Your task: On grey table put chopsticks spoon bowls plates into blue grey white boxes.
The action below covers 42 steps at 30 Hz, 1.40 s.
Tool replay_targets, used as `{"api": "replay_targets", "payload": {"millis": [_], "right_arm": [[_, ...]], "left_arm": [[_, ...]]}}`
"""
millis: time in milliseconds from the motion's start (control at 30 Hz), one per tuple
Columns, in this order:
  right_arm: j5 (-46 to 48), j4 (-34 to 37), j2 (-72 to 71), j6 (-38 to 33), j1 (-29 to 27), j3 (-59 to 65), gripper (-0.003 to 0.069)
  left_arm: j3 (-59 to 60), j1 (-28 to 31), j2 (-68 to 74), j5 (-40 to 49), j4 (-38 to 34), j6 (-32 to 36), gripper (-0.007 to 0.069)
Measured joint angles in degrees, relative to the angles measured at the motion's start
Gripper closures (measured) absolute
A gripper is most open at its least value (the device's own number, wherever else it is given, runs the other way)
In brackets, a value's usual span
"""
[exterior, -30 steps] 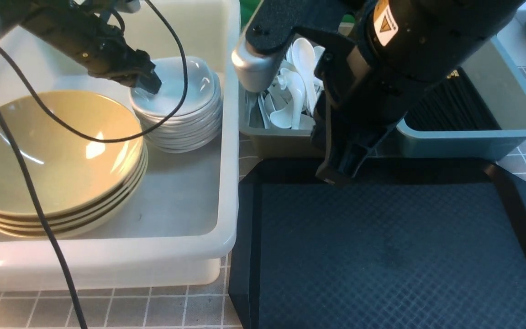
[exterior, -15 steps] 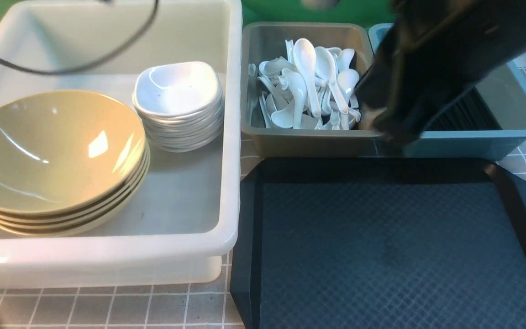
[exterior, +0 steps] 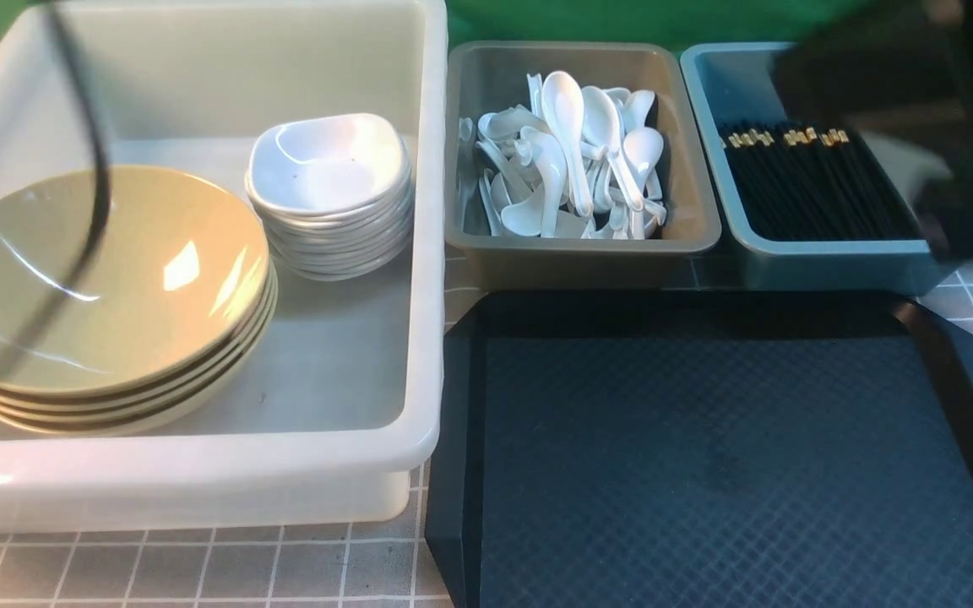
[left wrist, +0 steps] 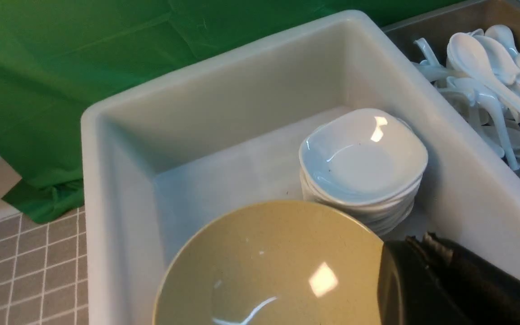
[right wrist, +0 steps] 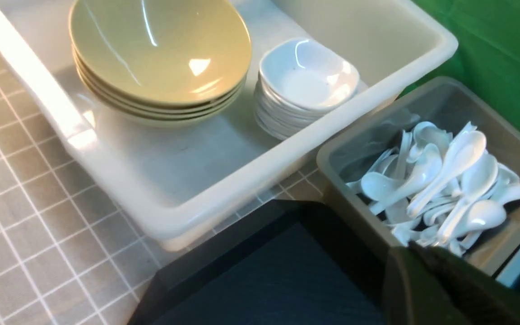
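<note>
- Tray first: a black plastic tray with a diamond-pattern floor [exterior: 706, 473] lies nearest on the grey tiled table [exterior: 199, 566], and nothing lies on it.
- Just left of the tray stands the large white plastic box [exterior: 199, 481]. It holds a stack of olive-yellow round bowls [exterior: 106, 287] and, further back, a stack of small white square dishes [exterior: 326, 169], just beside the bowls.
- Behind the tray stands the grey plastic box [exterior: 579, 257] with a loose heap of glossy white soup spoons [exterior: 571, 160]. Behind the tray's right corner stands the blue plastic box [exterior: 824, 257], where black gold-tipped chopsticks [exterior: 807, 181] lie side by side.
- The left gripper [left wrist: 422, 241] hangs somewhere above the white box, its jaws pressed together with nothing between them. The right gripper [right wrist: 411, 250] is also pressed together and holds nothing. I cannot tell exactly where it hangs.
- I judge the sorting finished or almost finished, because no tableware is outside the boxes.
- Risk: a black cable [exterior: 94, 169] crosses in front of the bowls. If it catches their rim, the stack could shift.
- Risk: the right arm [exterior: 917, 101] is a dark blur over the blue box. A low pass could knock its wall or disturb the chopsticks.
- Risk: the spoons are heaped high, so a bump to the grey box could spill some.
</note>
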Motion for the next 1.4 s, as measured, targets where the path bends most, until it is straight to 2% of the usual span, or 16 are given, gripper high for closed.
{"api": "replay_targets", "payload": {"millis": [200, 467, 767, 1400], "right_arm": [[-9.98, 0.0, -12.1, 1.71, 0.0, 19.3, 0.064], [-19.74, 0.0, -22.85, 2.1, 0.0, 33.27, 0.064], [-26.89, -0.11, -27.55, 2.03, 0.0, 39.95, 0.0634], [-26.63, -0.15, -27.55, 1.71, 0.0, 40.48, 0.0613]], "left_arm": [[22.04, 0.0, -17.78, -6.42, 0.56, -1.61, 0.0635], [35.43, 0.0, -30.39, -9.13, 2.57, -2.95, 0.0635], [40.47, 0.0, -30.8, -10.45, 1.64, -6.29, 0.0635], [41.95, 0.0, -30.8, -7.94, 1.44, -6.47, 0.0635]]}}
